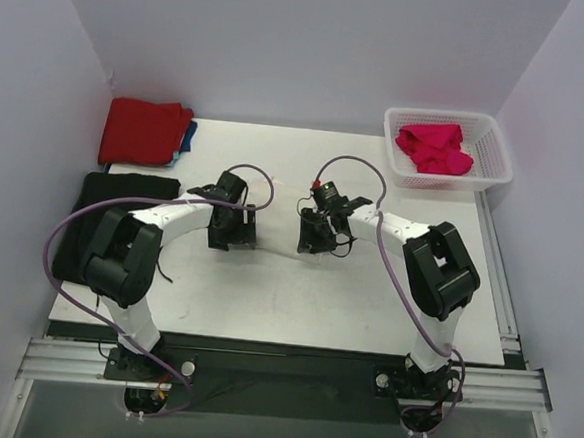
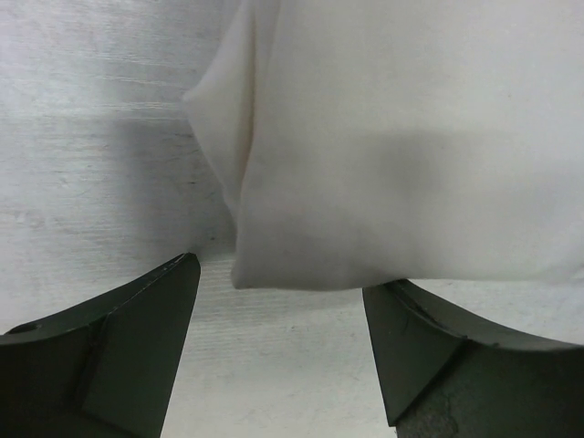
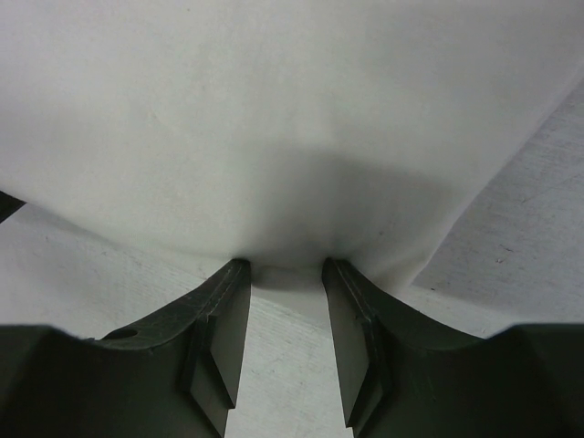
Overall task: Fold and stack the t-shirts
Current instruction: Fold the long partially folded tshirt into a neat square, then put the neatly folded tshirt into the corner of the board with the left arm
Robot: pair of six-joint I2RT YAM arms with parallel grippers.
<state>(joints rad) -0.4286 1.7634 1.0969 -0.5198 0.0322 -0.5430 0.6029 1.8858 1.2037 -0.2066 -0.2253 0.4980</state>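
Note:
A cream-white t-shirt (image 1: 283, 210) lies folded in the middle of the table, between my two grippers. My left gripper (image 1: 233, 231) is open at its left side. In the left wrist view the shirt's folded corner (image 2: 392, 164) ends just ahead of the wide-open gripper (image 2: 278, 278), its edge at the right finger's tip. My right gripper (image 1: 317, 237) is open at the shirt's right side. In the right wrist view the shirt's edge (image 3: 274, 119) rests against both fingertips of the gripper (image 3: 285, 269), with a little of the cloth between them. A folded red t-shirt (image 1: 143, 130) lies on a blue one (image 1: 187, 138) at the back left.
A white basket (image 1: 499, 143) at the back right holds a crumpled magenta-pink t-shirt (image 1: 434, 149). A black cloth (image 1: 90, 210) lies at the table's left edge, partly under the left arm. White walls close in the back and both sides.

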